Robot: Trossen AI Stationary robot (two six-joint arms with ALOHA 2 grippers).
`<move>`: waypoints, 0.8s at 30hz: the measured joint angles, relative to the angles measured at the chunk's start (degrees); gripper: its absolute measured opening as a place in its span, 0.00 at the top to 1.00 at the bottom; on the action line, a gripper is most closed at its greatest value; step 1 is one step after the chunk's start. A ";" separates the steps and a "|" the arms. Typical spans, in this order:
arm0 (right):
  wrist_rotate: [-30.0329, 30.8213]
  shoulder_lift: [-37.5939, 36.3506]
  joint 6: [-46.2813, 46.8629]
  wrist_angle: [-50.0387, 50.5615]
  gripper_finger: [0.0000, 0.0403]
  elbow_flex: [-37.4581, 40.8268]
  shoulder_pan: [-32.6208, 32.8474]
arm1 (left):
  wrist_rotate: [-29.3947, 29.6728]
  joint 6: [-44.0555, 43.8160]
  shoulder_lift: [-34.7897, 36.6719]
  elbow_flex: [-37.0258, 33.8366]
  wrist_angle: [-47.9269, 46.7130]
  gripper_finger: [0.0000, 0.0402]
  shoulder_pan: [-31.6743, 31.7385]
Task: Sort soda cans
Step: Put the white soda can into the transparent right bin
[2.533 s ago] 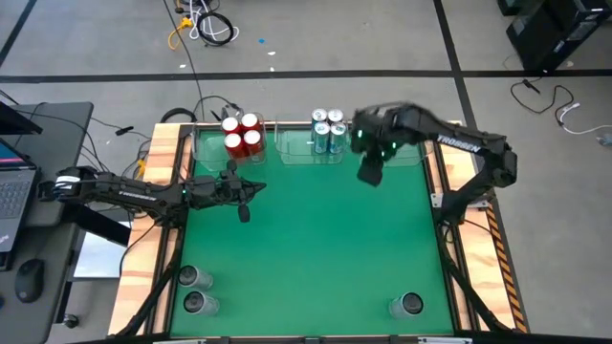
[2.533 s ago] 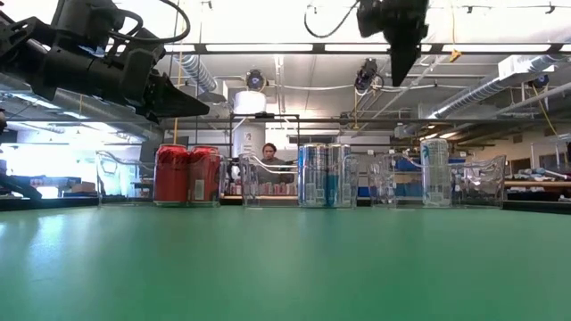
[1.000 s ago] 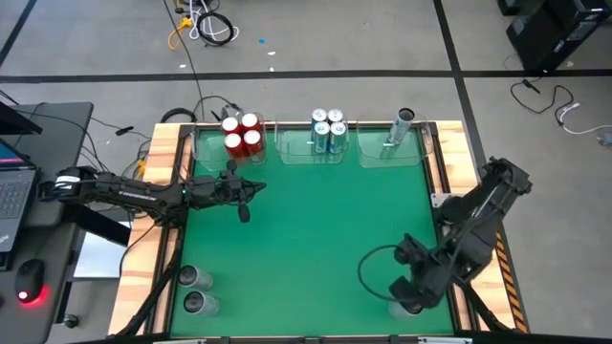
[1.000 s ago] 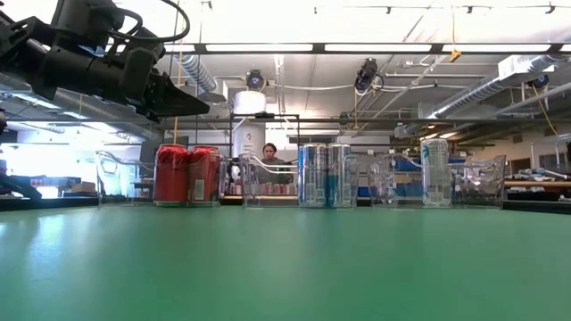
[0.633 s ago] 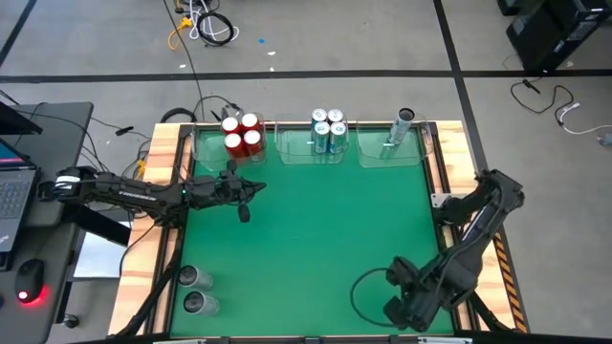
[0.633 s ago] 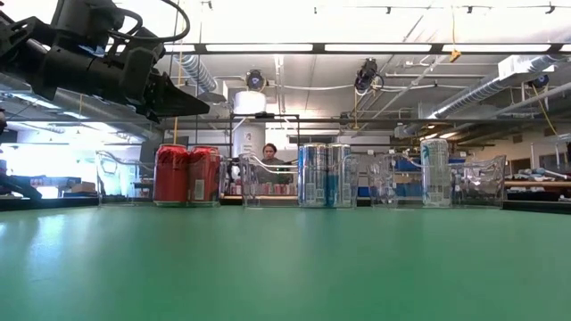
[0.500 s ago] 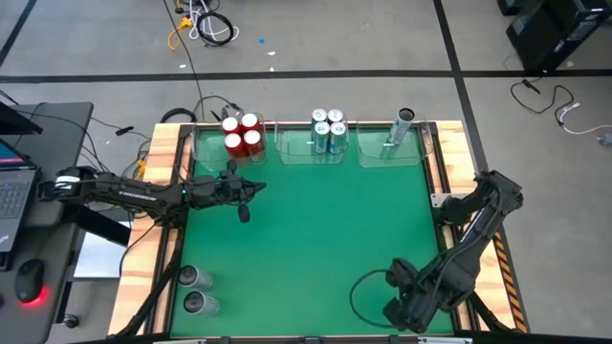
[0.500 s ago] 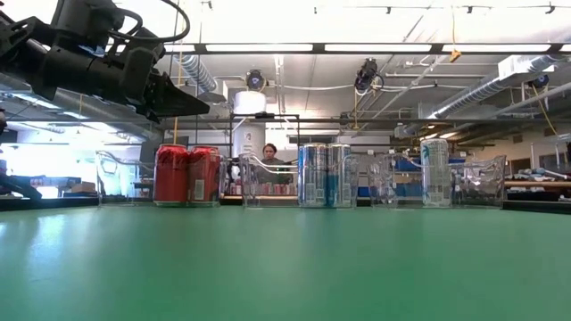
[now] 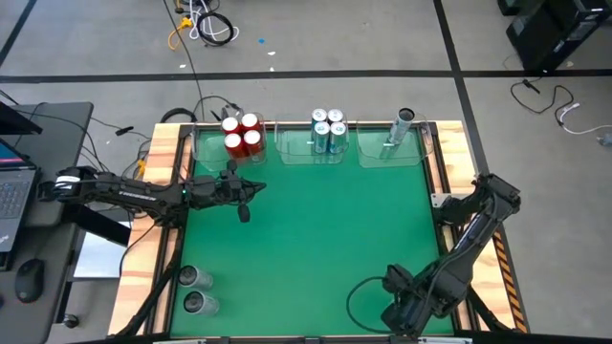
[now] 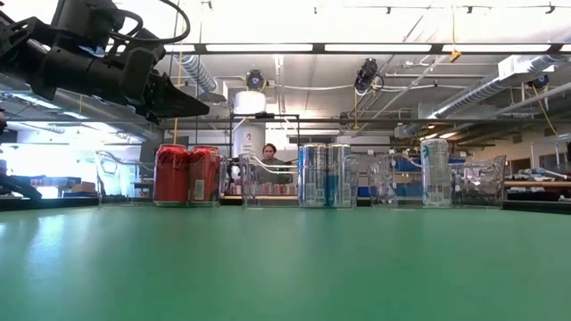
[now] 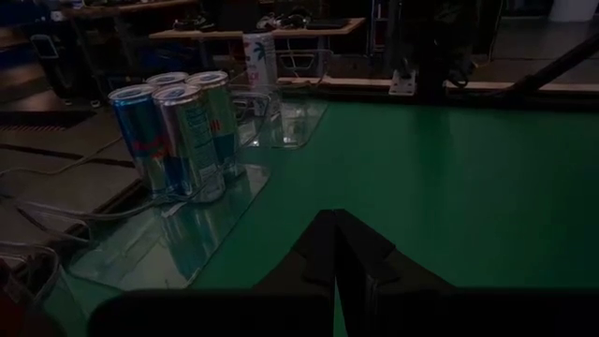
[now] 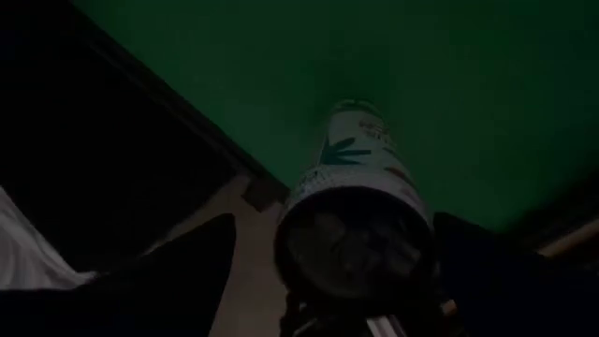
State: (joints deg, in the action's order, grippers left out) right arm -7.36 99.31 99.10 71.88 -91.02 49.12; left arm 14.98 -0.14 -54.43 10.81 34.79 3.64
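Note:
A silver soda can [image 12: 356,201] stands upright on the green mat near the table's near right corner. My right gripper [image 12: 356,271] points down over it, open, with one finger on either side of the can top and a gap to each. In the high view that gripper [image 9: 402,313] hides the can. Red cans [image 9: 241,135], blue-and-white cans [image 9: 328,129] and one grey can [image 9: 404,121] stand in clear bins at the far edge. Two grey cans [image 9: 197,290] stand at the near left. My left gripper [image 11: 335,257] hovers shut over the mat's left part.
Three clear bins [image 9: 392,153] line the far edge. The wooden frame [image 9: 497,258] borders the mat, close to the right gripper. A laptop [image 9: 14,182] sits left of the table. A person [image 10: 268,153] shows in the room beyond.
My right gripper has moved toward the table's near edge and come down over the can at the near right, which it now covers in the high view. It has opened wider. The can has not moved.

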 joint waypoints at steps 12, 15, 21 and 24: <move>-4.89 -0.01 -7.13 0.18 0.31 6.45 -3.00 | 0.00 0.02 0.00 0.00 -0.03 0.99 -0.01; -4.63 -0.62 -12.59 2.41 0.39 6.62 -6.91 | 0.00 0.02 0.00 0.00 -0.05 0.99 0.00; -1.14 -3.26 -30.64 9.31 0.39 6.58 -18.11 | 0.05 0.17 0.00 0.00 -0.03 0.99 0.00; 2.71 -4.32 -39.20 15.81 0.39 5.24 -25.36 | 1.01 1.08 0.00 0.00 -0.03 0.99 0.00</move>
State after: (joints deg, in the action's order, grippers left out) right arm -4.65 94.99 59.90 87.69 -85.78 23.76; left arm 15.99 0.94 -54.43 10.81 34.76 3.64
